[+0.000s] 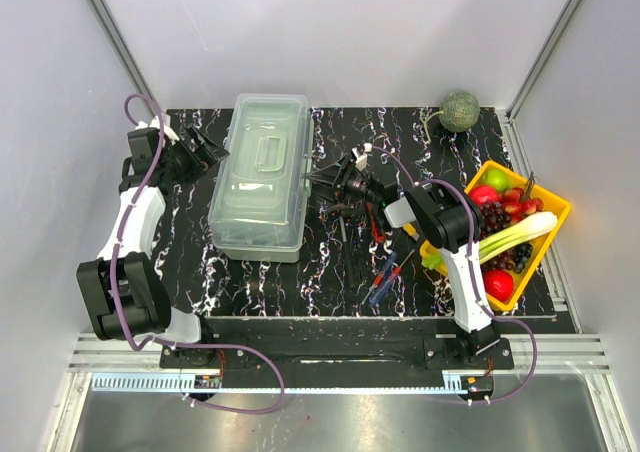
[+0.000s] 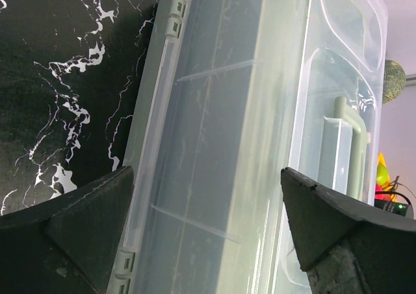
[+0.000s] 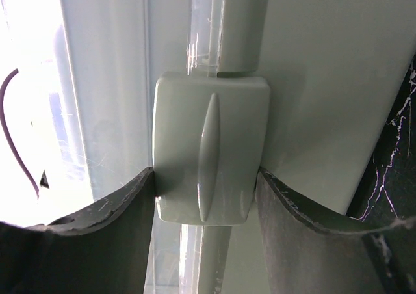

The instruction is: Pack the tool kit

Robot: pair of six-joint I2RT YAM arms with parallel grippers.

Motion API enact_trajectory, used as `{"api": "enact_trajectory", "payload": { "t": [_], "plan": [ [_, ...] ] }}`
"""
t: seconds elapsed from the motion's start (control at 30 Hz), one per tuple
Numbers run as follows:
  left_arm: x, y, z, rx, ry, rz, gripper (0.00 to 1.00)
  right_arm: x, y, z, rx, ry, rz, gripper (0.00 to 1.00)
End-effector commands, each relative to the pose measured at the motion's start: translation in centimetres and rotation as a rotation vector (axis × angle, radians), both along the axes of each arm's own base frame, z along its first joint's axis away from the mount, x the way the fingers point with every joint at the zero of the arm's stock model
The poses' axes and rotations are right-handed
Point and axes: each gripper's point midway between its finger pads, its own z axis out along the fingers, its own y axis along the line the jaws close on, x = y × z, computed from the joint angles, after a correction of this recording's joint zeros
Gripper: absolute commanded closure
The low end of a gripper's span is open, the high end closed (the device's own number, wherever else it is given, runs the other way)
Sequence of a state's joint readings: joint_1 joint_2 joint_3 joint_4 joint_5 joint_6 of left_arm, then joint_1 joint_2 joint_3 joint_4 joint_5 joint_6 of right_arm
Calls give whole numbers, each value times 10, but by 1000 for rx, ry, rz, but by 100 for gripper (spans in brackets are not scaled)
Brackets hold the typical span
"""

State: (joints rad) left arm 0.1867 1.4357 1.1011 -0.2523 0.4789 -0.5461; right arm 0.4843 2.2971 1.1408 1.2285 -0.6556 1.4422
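— Where's the box?

— The box [image 1: 260, 172] sits left of centre on the mat [image 1: 200, 272], with the lid [image 2: 338, 60] down. The tools [image 1: 375, 252] lie loose on the mat just to its right, and none are packed yet.

— So which step are you on?

— Opening it, I reckon. My right claw [image 3: 207, 177] is at the latch [image 3: 211, 147] on the box's right side. Both fingers press its flanks, so it's clenched on it.

— And the left?

— The left claw [image 2: 207, 173] is spread wide and holding nothing, just beside the box's left wall. I can't tell whether it touches.

— What does the next move need?

— I'd say a pull that swings the latch out and off the lid without dragging the whole box sideways. The left could brace the opposite wall. After that, lid up and the tools go in.
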Motion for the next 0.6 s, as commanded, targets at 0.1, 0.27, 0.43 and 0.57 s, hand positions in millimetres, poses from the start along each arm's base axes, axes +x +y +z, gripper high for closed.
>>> {"api": "enact_trajectory", "payload": {
  "t": [0.1,0.27,0.43,0.57],
  "plan": [
    [-38,-44,-49,12,222,-159,1,-8,12,54,6,-130,-2,79],
    [-39,-41,-53,35,242,-143,1,-2,9,47,-74,-81,-41,86],
    [-39,-40,-54,54,252,-134,1,3,6,39,-131,-35,-75,87],
    [-40,-36,-55,75,258,-119,1,6,1,33,-193,-16,-110,87]
  ]
}}
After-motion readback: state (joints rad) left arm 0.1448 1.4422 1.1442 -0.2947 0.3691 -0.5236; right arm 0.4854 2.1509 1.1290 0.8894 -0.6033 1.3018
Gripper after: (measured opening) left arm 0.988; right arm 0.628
